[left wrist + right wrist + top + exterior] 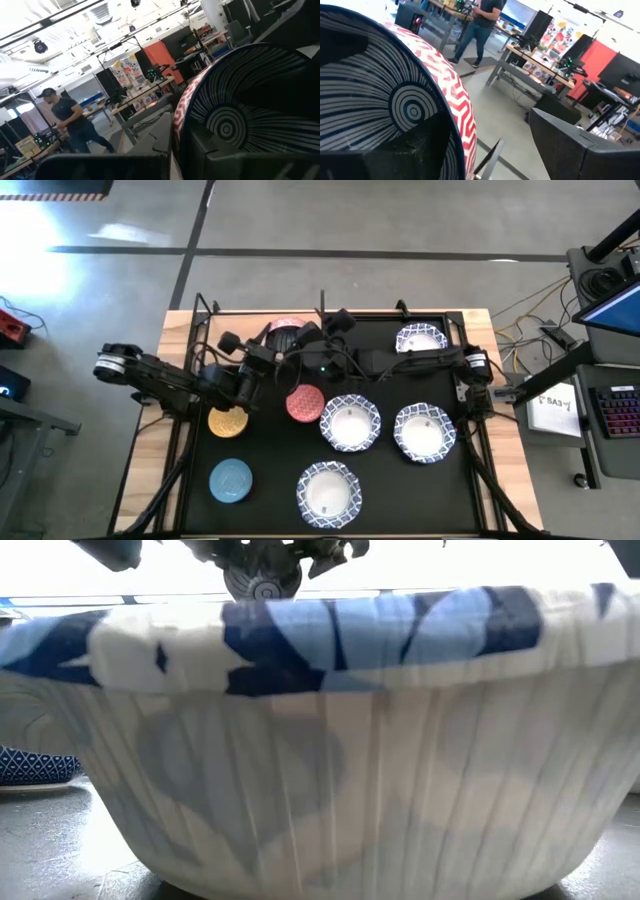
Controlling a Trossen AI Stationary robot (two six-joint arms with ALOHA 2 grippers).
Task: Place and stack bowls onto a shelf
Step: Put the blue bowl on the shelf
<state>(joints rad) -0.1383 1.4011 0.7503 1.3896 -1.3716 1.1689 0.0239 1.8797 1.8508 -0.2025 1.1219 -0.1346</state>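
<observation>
From above, we see both grippers meet at a red-rimmed bowl (288,332) near the counter's far edge. The left wrist view shows that bowl (240,110) tilted against our fingers, the right wrist view (395,100) likewise, but only the left gripper seems closed on its rim. We judge it stiff, slippery and breakable, best pinched at the rim.

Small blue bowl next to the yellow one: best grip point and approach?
Probably pinch the rim of the blue bowl, coming straight down with one finger inside. It sits upright, mouth up, so the thin rim is the only edge offered. Take the side away from the yellow bowl, where nothing crowds it.
</observation>
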